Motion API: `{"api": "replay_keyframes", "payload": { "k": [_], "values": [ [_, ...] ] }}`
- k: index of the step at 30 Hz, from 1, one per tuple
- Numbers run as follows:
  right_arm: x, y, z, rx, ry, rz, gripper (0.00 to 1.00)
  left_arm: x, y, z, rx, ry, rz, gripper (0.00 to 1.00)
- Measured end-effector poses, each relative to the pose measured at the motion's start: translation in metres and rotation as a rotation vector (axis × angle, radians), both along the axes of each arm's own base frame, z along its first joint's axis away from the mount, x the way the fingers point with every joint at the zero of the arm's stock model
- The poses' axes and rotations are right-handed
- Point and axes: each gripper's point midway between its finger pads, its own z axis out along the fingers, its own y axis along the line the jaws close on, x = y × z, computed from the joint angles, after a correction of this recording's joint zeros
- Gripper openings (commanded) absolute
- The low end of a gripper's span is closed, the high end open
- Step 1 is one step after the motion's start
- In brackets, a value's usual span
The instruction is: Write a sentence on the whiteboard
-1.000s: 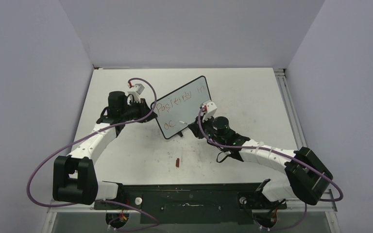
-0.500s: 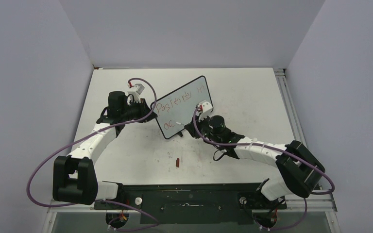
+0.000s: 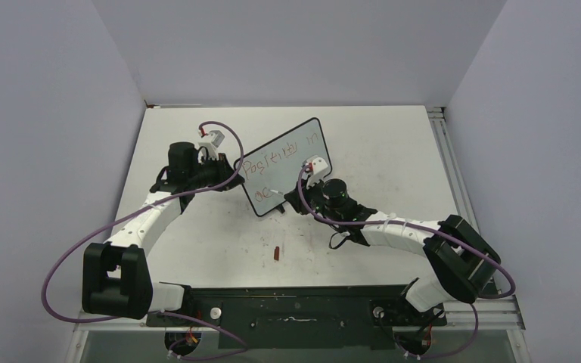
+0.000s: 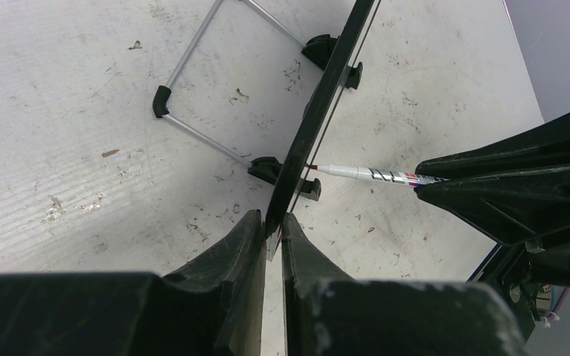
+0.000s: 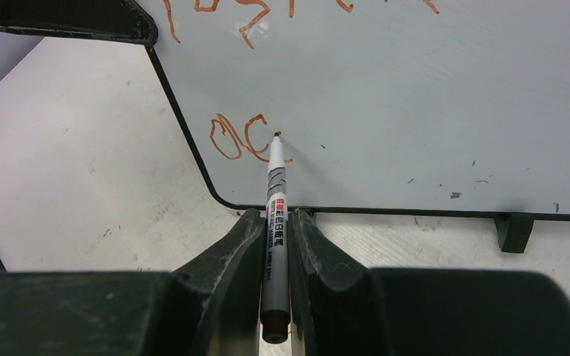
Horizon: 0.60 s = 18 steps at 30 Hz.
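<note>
Likely light and tippy, the small black-framed white whiteboard (image 3: 291, 175) stands mid-table, best held by its frame: left gripper (image 4: 271, 222) pinches its left edge; right gripper (image 5: 274, 219) clamps a grey marker (image 5: 275, 189) at the reddish handwritten sentence (image 5: 237, 138).

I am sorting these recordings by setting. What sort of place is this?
Probably a robotics lab test cell: plain walls enclose a smudged white table, a left arm and a right arm are bolted at its near edge, and a whiteboard stands there.
</note>
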Motion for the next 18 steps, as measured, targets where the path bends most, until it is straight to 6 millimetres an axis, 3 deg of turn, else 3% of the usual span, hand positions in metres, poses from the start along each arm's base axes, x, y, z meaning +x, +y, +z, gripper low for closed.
{"api": "replay_keyframes", "payload": {
  "k": [18],
  "values": [
    [0.0074,-0.0064,0.0019,0.004,-0.001,-0.075,0.05,0.001,0.0014,-0.0007,0.006,0.0,0.009,0.0]
  ]
}}
